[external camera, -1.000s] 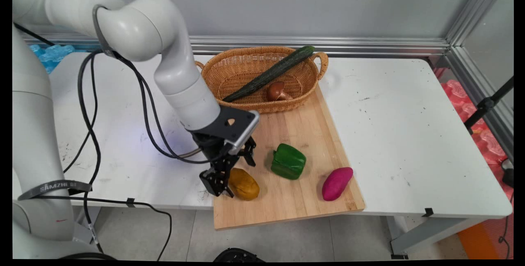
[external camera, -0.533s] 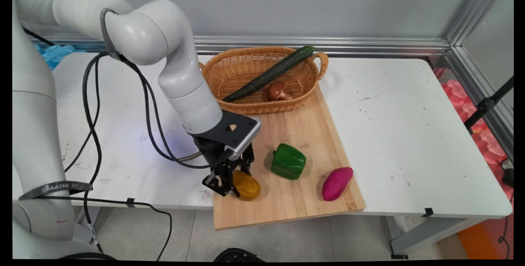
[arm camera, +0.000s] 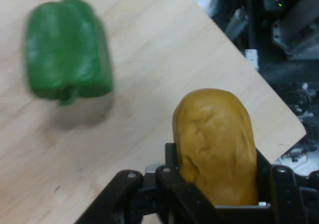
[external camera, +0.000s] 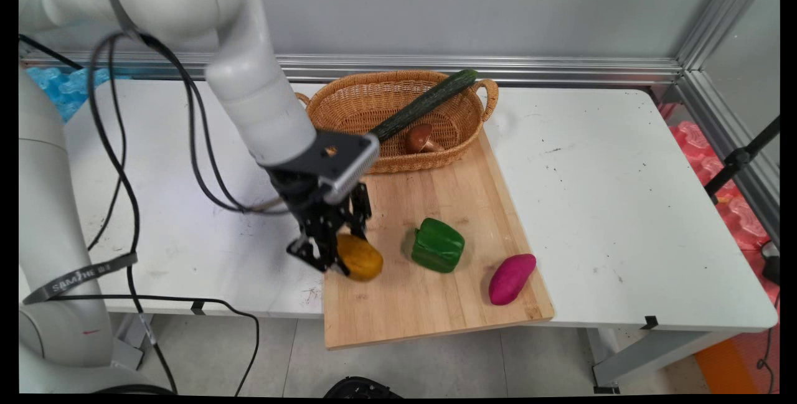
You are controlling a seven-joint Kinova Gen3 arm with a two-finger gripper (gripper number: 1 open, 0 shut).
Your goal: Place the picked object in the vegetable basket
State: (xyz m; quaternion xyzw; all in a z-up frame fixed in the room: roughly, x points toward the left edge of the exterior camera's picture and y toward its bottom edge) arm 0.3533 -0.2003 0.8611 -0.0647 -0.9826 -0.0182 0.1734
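My gripper (external camera: 339,253) is shut on a yellow-brown potato (external camera: 359,258) and holds it a little above the near left part of the wooden cutting board (external camera: 436,304). In the hand view the potato (arm camera: 215,144) sits between the jaws, sticking out past them over the board (arm camera: 149,84). A green bell pepper (external camera: 438,244) lies on the board to the right of the potato, seen also in the hand view as the pepper (arm camera: 67,50). Further right lies a magenta sweet potato (external camera: 511,278).
A wicker basket (external camera: 348,111) stands at the board's far end, holding a long cucumber (external camera: 429,102) and a brown mushroom (external camera: 421,137). Black cables (external camera: 193,142) hang from the arm over the table's left side. The board overhangs the table's near edge.
The gripper closed on the potato and lifted it off the board, rising and shifting slightly left and away from the near edge.
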